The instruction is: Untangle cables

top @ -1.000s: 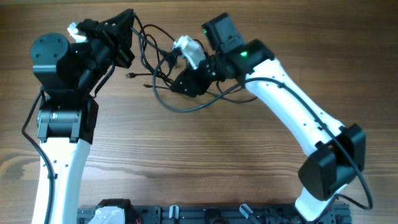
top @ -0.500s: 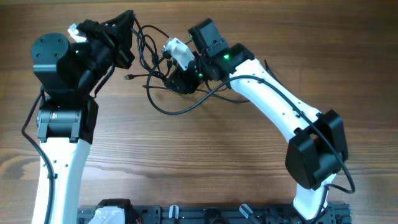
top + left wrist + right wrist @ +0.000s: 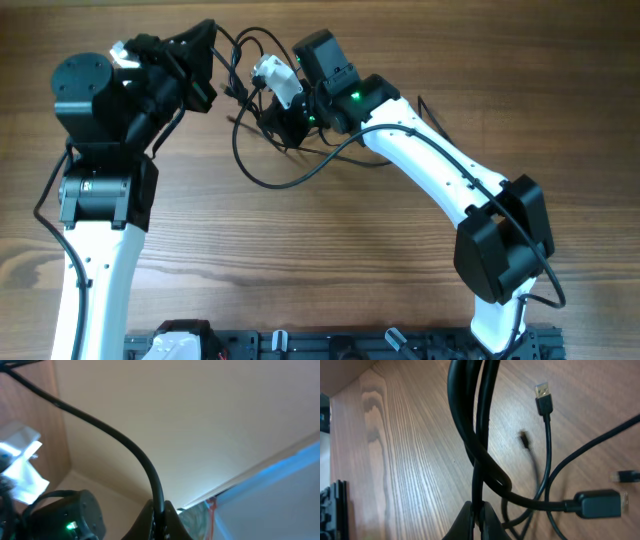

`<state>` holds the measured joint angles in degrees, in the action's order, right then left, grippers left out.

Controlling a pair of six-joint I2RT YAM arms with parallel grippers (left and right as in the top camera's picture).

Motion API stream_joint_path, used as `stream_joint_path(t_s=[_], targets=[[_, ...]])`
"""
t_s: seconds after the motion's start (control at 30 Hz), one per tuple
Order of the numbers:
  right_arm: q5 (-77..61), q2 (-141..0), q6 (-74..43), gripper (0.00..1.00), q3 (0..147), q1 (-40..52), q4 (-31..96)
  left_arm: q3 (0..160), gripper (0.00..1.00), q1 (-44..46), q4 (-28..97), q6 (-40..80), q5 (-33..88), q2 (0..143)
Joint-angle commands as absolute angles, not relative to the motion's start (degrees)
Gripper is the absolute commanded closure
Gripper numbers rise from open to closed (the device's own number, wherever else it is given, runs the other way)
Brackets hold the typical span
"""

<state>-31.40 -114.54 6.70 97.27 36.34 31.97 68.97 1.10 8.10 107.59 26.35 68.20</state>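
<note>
The left gripper (image 3: 200, 60) is held just left of the cables (image 3: 272, 186), close to the far edge of the table (image 3: 330, 260). Its fingers (image 3: 175, 522) are seen pressed together on one cord only in the left wrist view, where that cord is carried upward against a pale wall. The tangle is bunched between the two grippers, and one wide loop of the right arm's own cable hangs above the wood toward the near side. Below that loop a broad stretch of bare tabletop is left open. Just right of the tangle the right gripper (image 3: 283, 120) is pinched shut on a cord. That grip is hidden from above by the wrist and is shown only in the right wrist view. In that view a USB plug (image 3: 544, 405), a small blurred plug (image 3: 525, 439) and a thicker plug (image 3: 597, 504) are shown hanging apart above the wood right of the pinched cord. A white tag (image 3: 272, 72) is fixed above the right gripper, and any writing on it cannot be read.
</note>
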Motion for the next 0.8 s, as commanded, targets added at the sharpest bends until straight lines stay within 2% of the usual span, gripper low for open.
stream_joint_path(t_s=[0.0, 0.1, 0.23, 0.3, 0.37, 0.43, 0.5, 0.73, 0.77], targets=[[-30.89, -115.33, 0.67, 0.96, 96.97, 35.33, 33.93, 69.76, 0.96, 0.95, 13.17, 101.16, 22.9, 67.61], [-30.87, -113.25, -0.21, 0.96, 96.97, 34.17, 38.2, 69.76, 0.96, 0.95, 20.38, 91.35, 16.23, 67.61], [-30.85, -109.03, -0.23, 0.96, 96.97, 32.49, 44.77, 69.76, 0.86, 0.95, 30.96, 84.4, 5.72, 67.66], [-30.85, -107.63, -0.23, 0.96, 96.97, 31.68, 47.29, 69.76, 0.83, 0.95, 32.4, 79.83, 4.34, 67.9], [-30.87, -106.5, -1.65, 0.96, 96.97, 30.68, 49.6, 69.76, 0.78, 1.1, 32.49, 69.56, 4.64, 68.51], [-31.79, -105.65, -1.72, 0.96, 96.97, 29.93, 51.07, 69.69, 0.7, 1.69, 34.41, 61.65, 4.64, 69.6], [-33.32, -104.64, -1.65, 0.96, 96.97, 29.58, 51.64, 69.65, 0.66, 1.69, 37.93, 59.24, 6.28, 71.0], [-32.95, -103.85, -0.69, 0.96, 96.95, 30.15, 53.84, 69.65, 0.65, 1.69, 41.23, 46.46, 18.96, 79.5], [-32.6, -104.05, 0.03, 0.93, 96.95, 30.52, 54.5, 69.65, 0.65, 1.69, 41.3, 42.98, 20.8, 80.55]])
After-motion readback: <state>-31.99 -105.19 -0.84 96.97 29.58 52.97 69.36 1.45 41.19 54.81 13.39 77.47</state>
